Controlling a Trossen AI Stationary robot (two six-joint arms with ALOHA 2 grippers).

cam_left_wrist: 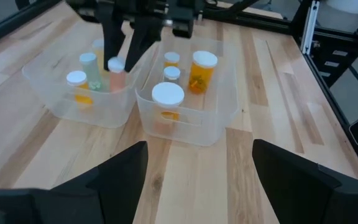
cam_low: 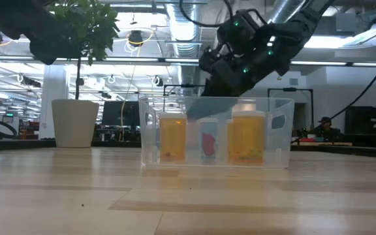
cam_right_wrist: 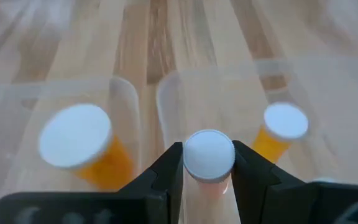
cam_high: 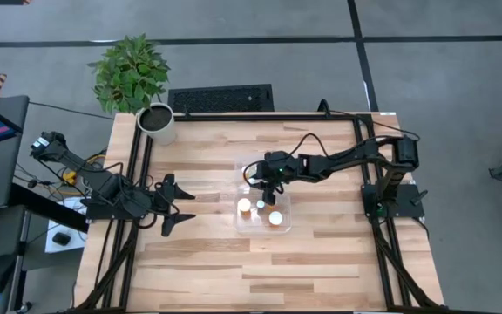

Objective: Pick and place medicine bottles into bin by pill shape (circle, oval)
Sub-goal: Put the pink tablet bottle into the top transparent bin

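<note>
a pale wooden plank surface (cam_high: pixel 321 262) stands on a grey floor (cam_high: pixel 460 87) crossed by dark lines. a leafy plant (cam_high: pixel 131 71) in a white pot (cam_high: pixel 157 123) sits at one corner. beyond, ceiling lights (cam_low: pixel 136 38) and pipes hang in an open hall.

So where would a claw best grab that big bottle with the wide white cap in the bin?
The big bottle stands upright in the clear bin, close to the wall, its wide white cap uppermost. I'd come straight down from above and pinch the round cap across its sides; the bin walls block a sideways approach. The right claw holds a smaller bottle just that way.
</note>
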